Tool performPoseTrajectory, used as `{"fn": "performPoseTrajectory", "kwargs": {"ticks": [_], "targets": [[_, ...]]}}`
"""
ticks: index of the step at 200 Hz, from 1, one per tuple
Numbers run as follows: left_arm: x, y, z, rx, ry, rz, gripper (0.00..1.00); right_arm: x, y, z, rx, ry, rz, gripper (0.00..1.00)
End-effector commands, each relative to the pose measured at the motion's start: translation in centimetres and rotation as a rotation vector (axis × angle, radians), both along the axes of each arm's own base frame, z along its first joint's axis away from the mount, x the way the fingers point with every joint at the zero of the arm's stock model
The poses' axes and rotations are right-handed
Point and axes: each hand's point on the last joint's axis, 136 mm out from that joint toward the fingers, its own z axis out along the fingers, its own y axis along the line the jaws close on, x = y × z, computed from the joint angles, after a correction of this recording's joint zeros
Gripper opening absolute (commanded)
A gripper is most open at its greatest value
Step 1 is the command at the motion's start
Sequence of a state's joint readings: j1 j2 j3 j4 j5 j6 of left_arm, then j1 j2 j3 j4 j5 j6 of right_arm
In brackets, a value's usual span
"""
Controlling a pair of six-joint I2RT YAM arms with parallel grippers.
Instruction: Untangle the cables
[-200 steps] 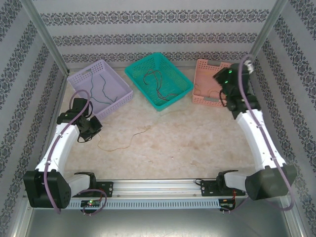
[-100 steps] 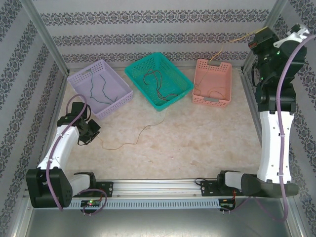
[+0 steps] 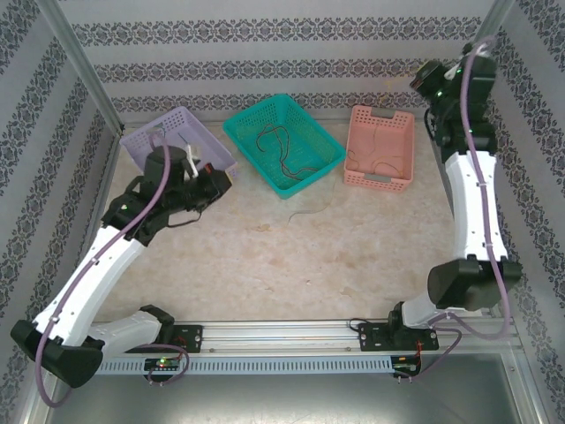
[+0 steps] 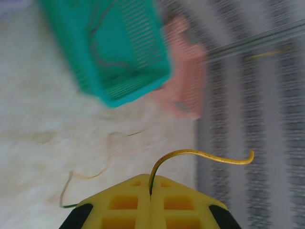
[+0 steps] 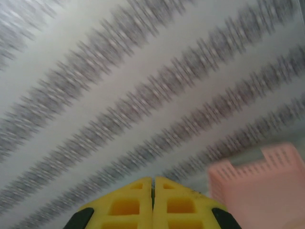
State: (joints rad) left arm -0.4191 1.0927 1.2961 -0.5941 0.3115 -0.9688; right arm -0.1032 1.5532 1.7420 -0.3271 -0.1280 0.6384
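Cable (image 4: 205, 153), yellow, pinched in left end effector (image 4: 150, 192), tip arcing rightward, right end effector (image 5: 152, 183) closed.

Left hand (image 4: 150, 187) clamped shut; right hand (image 5: 152, 183) raised, closed.

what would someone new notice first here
Three bright baskets line the far edge of the table: a purple basket at left, a teal basket with dark cables in the middle, and a pink basket at right. In the left wrist view, the left tool is shut on a yellow cable curling out of its tips. The right arm stands tall beside the pink basket.
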Motion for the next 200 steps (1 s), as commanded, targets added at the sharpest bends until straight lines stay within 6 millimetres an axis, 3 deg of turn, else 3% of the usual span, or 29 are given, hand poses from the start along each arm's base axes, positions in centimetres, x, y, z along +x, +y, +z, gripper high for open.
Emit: {"fn": "performPoseTrajectory", "kwargs": {"ticks": [1, 16, 38, 64, 84, 110, 200], "targets": [[-0.1, -0.8, 8.6, -0.142, -0.223, -0.023, 0.00, 1.8, -1.5, -8.3, -0.030, 0.198, -0.030, 0.00], [-0.7, -0.4, 13.0, -0.182, -0.324, -0.022, 0.00, 3.0, -1.7, -13.4, -0.025, 0.318, -0.021, 0.00], [-1.7, 0.6, 17.6, -0.205, -0.431, -0.001, 0.00, 4.1, -1.7, -19.9, -0.016, 0.481, -0.008, 0.00], [-2.8, 1.2, 21.6, -0.239, -0.530, 0.004, 0.00, 4.5, -1.4, -26.5, -0.015, 0.674, 0.027, 0.00], [-2.8, 1.4, 22.7, -0.233, -0.548, 0.011, 0.00, 4.0, -0.6, -30.2, -0.027, 0.799, 0.068, 0.00], [-2.5, 0.9, 22.9, -0.235, -0.542, -0.003, 0.00, 2.4, 0.7, -32.6, -0.069, 0.895, 0.106, 0.00], [-1.4, 0.3, 21.8, -0.202, -0.526, -0.015, 0.00, -7.3, 4.7, -34.7, -0.175, 1.032, 0.244, 0.00]]}}
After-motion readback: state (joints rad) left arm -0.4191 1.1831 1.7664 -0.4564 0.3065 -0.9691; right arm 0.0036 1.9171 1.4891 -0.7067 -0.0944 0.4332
